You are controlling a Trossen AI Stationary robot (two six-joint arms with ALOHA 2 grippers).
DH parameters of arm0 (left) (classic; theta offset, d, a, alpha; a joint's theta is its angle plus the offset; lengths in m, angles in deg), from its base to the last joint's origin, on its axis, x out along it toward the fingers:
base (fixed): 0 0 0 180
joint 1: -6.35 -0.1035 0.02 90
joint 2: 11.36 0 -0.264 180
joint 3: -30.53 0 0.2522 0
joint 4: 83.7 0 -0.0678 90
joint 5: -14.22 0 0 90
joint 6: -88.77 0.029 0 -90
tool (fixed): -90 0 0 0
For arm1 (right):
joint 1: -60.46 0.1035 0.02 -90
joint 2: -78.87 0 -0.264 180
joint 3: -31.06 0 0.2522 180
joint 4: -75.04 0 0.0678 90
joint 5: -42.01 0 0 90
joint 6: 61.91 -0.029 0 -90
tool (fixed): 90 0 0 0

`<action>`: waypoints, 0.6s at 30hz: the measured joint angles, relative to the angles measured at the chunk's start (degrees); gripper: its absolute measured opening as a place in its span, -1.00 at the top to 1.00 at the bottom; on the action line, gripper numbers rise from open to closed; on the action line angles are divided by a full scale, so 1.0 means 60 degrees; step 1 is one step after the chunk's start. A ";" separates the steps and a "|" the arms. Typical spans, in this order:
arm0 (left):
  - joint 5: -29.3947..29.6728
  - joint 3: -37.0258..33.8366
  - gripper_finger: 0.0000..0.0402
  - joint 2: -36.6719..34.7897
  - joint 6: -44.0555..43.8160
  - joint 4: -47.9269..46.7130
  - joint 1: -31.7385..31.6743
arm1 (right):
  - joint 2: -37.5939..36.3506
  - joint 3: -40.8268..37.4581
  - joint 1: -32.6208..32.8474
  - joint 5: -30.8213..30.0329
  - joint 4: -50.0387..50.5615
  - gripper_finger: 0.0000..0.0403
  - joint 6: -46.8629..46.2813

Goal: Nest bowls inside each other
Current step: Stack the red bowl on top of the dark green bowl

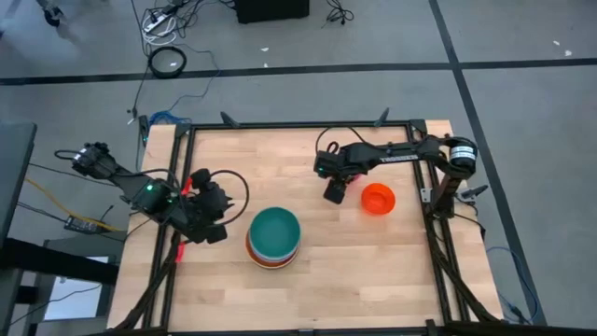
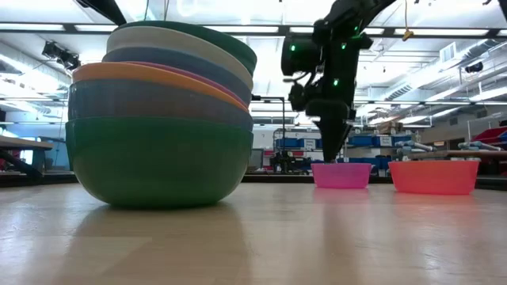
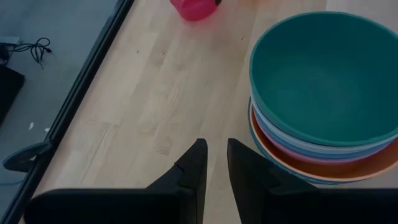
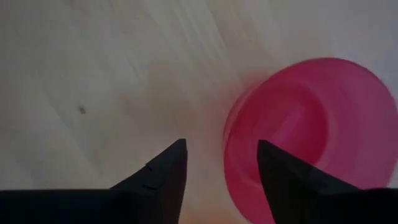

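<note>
A stack of several nested bowls [image 1: 274, 239], teal one on top, stands near the table's middle; in the low view the stack [image 2: 158, 119] fills the left. A small magenta bowl [image 2: 341, 175] and a red-orange bowl [image 1: 378, 198] stand apart on the right half. My right gripper [image 4: 221, 165] is open and points down at the magenta bowl [image 4: 305, 137], with one finger over its hollow and one outside its rim. My left gripper [image 3: 216, 163] hovers left of the stack [image 3: 323, 93], narrowly open, with nothing between its fingers. My right gripper comes from above at the magenta bowl's rim [image 4: 239, 134], on the side away from the red-orange bowl. Whether a finger touches the rim, I cannot tell. The bowl stands upright on the table.
The table's black frame rail [image 1: 298, 125] runs along the far edge, with posts at both sides. Bare wood [image 1: 373, 271] lies near the front edge and between the stack and the small bowls. Cables [image 1: 168, 61] lie on the floor beyond the table.
</note>
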 joint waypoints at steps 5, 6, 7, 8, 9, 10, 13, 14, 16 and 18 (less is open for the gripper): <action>0.0004 0.0000 0.64 0.0000 0.0000 -0.0010 0.0000 | 0.0471 0.0000 -0.0112 0.0005 -0.0270 -0.02 0.0087; 0.0007 0.0000 0.64 0.0000 0.0000 -0.0005 0.0000 | 0.0560 0.0000 -0.0122 0.0009 -0.0298 -0.03 0.0087; 0.0004 0.0000 0.64 0.0000 0.0000 0.0000 0.0000 | 0.0645 0.0000 -0.0155 0.0009 -0.0419 -0.03 0.0087; 0.0004 0.0000 0.64 0.0000 0.0000 -0.0002 0.0000 | 0.0746 0.0000 -0.0169 0.0006 -0.0441 -0.03 0.0090; 0.0004 0.0000 0.64 0.0000 0.0000 0.0001 0.0000 | 0.0829 0.0000 -0.0184 0.0002 -0.0428 -0.02 0.0094; 0.0004 0.0000 0.64 0.0000 0.0000 -0.0006 0.0000 | 0.0905 0.0000 -0.0214 -0.0006 -0.0458 0.01 0.0101; 0.0004 0.0000 0.64 0.0000 0.0000 -0.0009 0.0000 | 0.1106 0.0000 -0.0270 -0.0046 -0.0482 0.16 0.0164; 0.0008 0.0000 0.64 0.0000 0.0000 -0.0001 0.0000 | 0.1130 0.0000 -0.0290 -0.0046 -0.0479 0.24 0.0167; 0.0004 0.0000 0.64 0.0000 0.0000 -0.0002 0.0000 | 0.1130 0.0000 -0.0339 -0.0046 -0.0459 0.44 0.0240; 0.0004 0.0000 0.64 0.0000 0.0000 0.0008 0.0000 | 0.1109 0.0000 -0.0372 -0.0044 -0.0441 0.68 0.0353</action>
